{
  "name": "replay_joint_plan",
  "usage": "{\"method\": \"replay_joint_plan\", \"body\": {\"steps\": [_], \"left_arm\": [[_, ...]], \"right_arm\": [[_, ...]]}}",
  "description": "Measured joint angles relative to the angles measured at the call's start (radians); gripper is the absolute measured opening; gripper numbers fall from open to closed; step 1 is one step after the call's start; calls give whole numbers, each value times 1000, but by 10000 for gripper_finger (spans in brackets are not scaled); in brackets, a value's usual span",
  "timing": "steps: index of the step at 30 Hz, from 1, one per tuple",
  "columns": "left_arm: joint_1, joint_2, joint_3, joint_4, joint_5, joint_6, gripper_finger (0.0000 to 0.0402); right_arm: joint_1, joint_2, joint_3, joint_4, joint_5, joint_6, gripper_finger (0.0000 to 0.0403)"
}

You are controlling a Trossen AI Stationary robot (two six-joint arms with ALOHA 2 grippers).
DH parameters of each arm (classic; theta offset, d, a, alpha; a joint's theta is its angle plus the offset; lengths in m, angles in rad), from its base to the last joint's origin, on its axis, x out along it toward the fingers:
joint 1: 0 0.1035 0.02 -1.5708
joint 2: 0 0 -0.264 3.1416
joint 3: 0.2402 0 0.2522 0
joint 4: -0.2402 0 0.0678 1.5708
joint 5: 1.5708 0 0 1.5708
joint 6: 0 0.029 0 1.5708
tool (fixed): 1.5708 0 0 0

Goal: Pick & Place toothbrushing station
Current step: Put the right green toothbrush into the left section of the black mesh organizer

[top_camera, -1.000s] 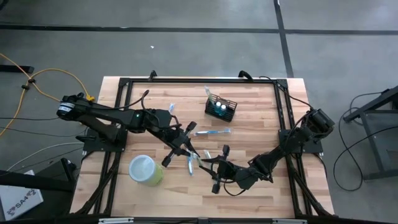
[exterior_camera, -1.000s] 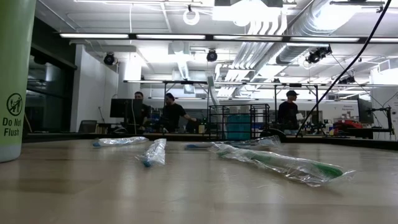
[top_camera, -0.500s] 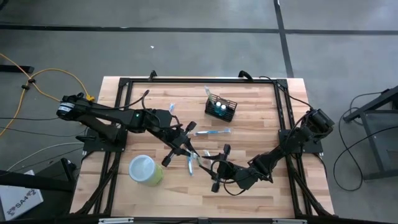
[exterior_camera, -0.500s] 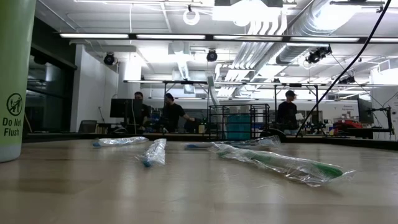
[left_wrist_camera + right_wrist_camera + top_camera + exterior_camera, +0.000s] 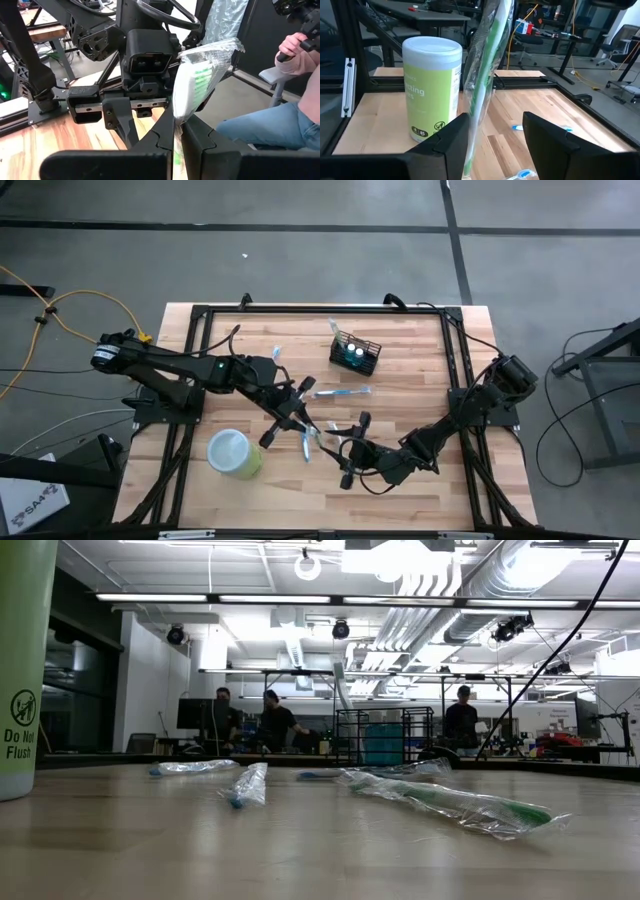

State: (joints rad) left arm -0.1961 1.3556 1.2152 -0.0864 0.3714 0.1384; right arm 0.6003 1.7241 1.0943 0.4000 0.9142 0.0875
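My left gripper (image 5: 306, 423) is pinched shut on a wrapped green toothbrush (image 5: 192, 82), the clear sleeve standing up out of the closed fingers (image 5: 155, 145). My right gripper (image 5: 350, 452) is part open, and the same wrapper (image 5: 482, 75) leans against just one of its fingers (image 5: 451, 140), so no grip there. The two tools meet mid-table, near side. The black wire-mesh basket (image 5: 356, 352) sits untouched far of centre, well apart from both. The light-green canister (image 5: 235, 452) stands near left. More wrapped toothbrushes (image 5: 448, 802) lie on the wood. Compared with a second ago, my right gripper has opened further; every item on the table matches.
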Motion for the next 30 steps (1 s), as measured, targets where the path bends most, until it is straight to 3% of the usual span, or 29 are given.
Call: {"method": "replay_joint_plan", "body": {"steps": [21,30], "left_arm": [[-58,0,-1,2,5,18,5],[-10,0,-1,-5,-113,49,5]], "right_arm": [[-2,-2,0,61,40,-68,178],[35,-2,0,58,119,-59,178]]}}
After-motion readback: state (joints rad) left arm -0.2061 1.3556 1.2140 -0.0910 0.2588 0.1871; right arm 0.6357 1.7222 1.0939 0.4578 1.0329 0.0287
